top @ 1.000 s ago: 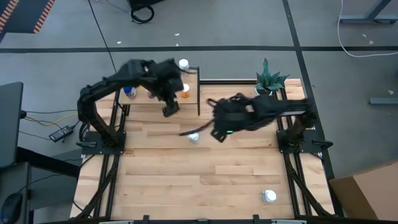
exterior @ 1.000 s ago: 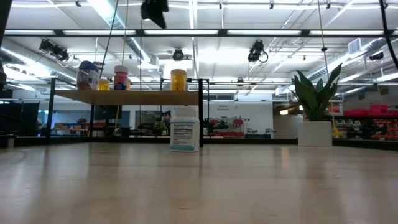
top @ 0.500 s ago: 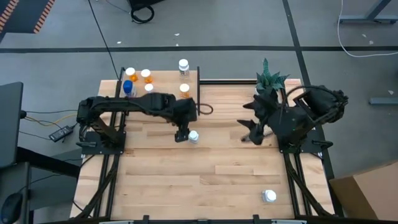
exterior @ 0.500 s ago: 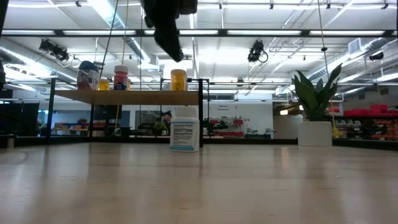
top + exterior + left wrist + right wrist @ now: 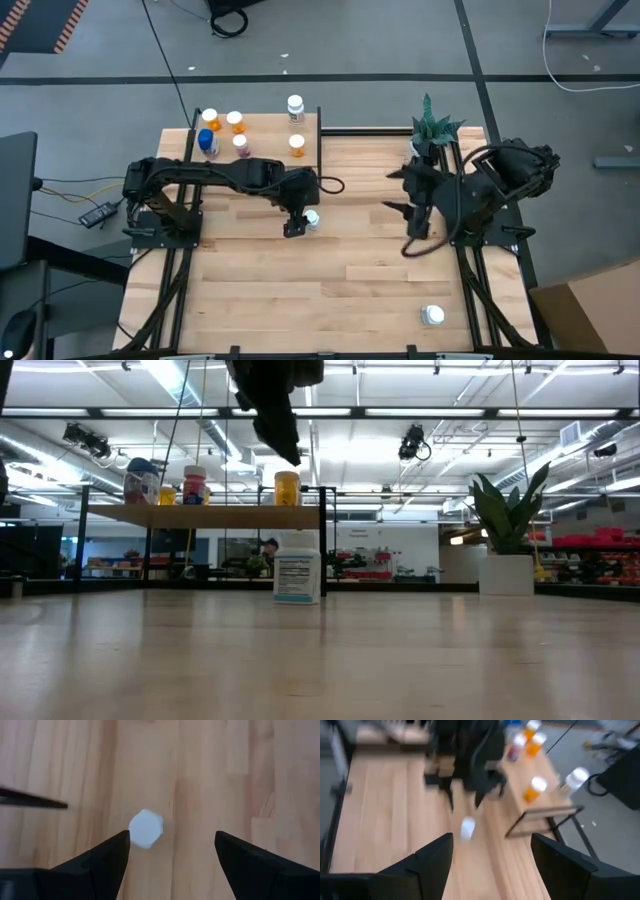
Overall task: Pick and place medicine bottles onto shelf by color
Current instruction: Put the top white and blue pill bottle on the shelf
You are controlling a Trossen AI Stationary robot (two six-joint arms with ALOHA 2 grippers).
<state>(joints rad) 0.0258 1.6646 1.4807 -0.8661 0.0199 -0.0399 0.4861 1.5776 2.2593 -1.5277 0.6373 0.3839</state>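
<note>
Left gripper (image 5: 298,223) hovers open-jawed over white bottle (image 5: 312,219) at shelf's (image 5: 262,128) five o'clock; right gripper (image 5: 411,224) waits open.

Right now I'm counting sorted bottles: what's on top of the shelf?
On the shelf stand six bottles: two orange, a blue, a pinkish, another orange, a white. Nothing covers them from above.

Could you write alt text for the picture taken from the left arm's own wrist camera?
Seen from directly above, the left pincer hangs open over a small white-capped medicine bottle standing on the light wooden plank tabletop, the cap sitting nearer one dark finger.
</note>
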